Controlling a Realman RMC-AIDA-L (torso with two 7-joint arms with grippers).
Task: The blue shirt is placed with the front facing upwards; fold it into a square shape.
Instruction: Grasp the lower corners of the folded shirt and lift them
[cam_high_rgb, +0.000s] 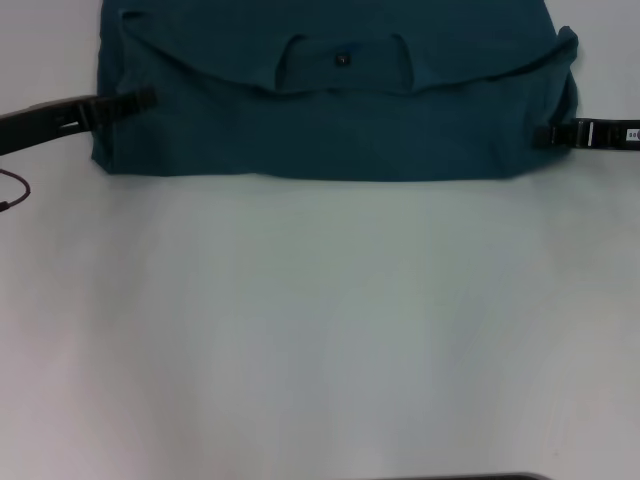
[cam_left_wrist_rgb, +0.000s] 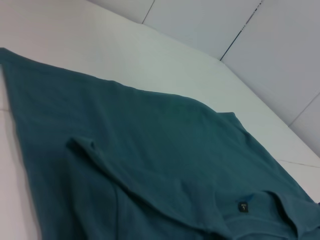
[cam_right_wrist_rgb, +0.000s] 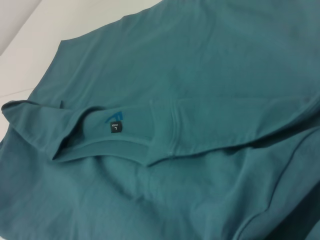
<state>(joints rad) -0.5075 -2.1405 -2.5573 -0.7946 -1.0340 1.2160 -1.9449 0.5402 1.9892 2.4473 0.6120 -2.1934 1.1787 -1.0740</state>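
Across the table's (cam_high_rgb: 320, 330) far edge, the blue shirt (cam_high_rgb: 330, 130) lies folded (collar showing), the right hand's grip unclear.

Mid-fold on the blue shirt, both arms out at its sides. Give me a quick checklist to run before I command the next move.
1. Blue shirt folded over, collar showing on top: ok.
2. Near folded edge straight across the table: ok.
3. Left gripper at the shirt's left edge, over the cloth: ok; grip: cannot tell.
4. Right gripper at the shirt's right edge: ok; grip: cannot tell.
5. Right far corner lies flat: not ok, it is bunched.
6. Neck tag inside the collar, visible: ok.
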